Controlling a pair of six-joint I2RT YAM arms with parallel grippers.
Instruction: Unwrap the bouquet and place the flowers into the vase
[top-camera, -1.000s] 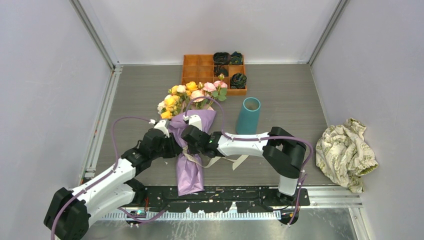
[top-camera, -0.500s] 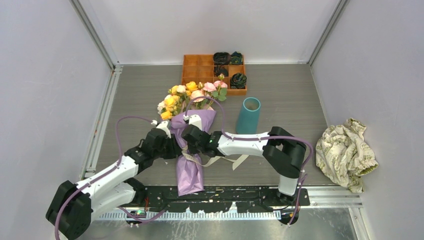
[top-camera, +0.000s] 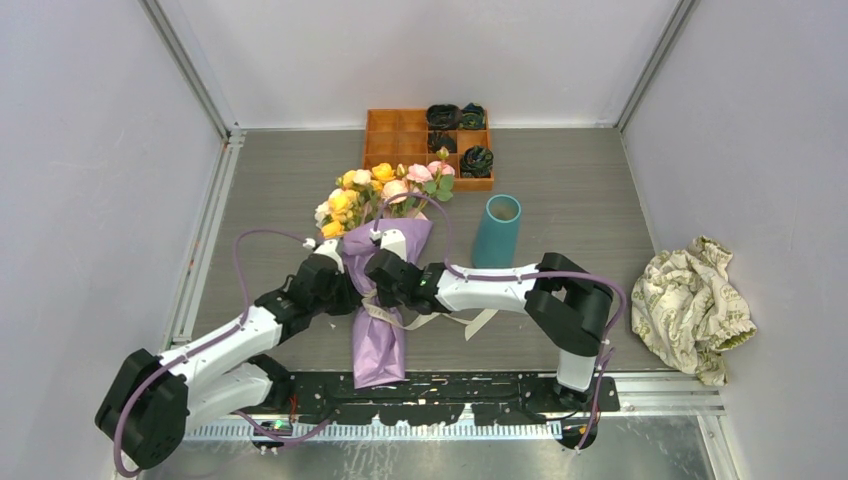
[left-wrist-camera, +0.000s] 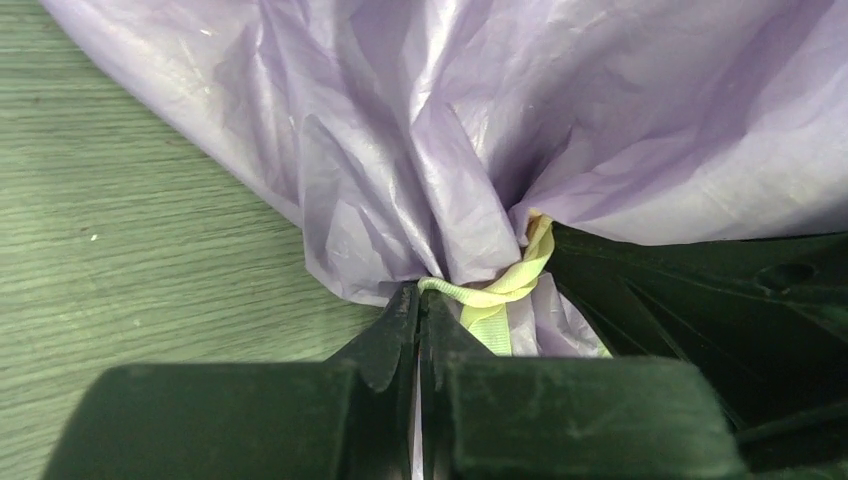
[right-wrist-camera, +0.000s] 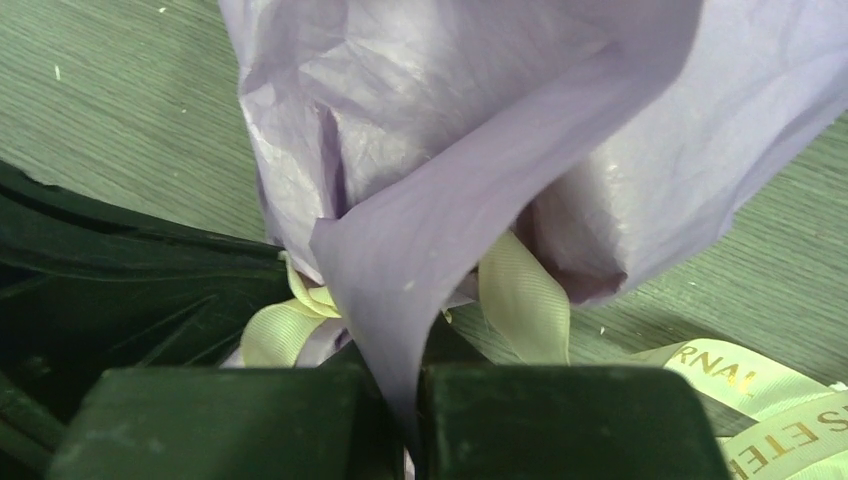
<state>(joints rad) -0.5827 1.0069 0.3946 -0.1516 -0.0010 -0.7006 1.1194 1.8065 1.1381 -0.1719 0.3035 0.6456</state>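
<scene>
Two grippers closed at your bouquet's (top-camera: 381, 300) waist: left gripper (left-wrist-camera: 420, 302) pinched the ribbon (left-wrist-camera: 500, 292), right gripper (right-wrist-camera: 402, 385) pinched the purple paper (right-wrist-camera: 450, 190).

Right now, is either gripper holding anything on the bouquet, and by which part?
Left gripper pinches the cream ribbon at the tied waist; right gripper clamps a fold of the purple paper beside that tie.

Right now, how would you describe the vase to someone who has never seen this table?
Start at the orange compartmented tray at the back of the table. Just in front of its right end, to the right of the flowers of the bouquet, stands the vase. It is the only upright thing there: a plain teal cylinder, open at the top.
</scene>
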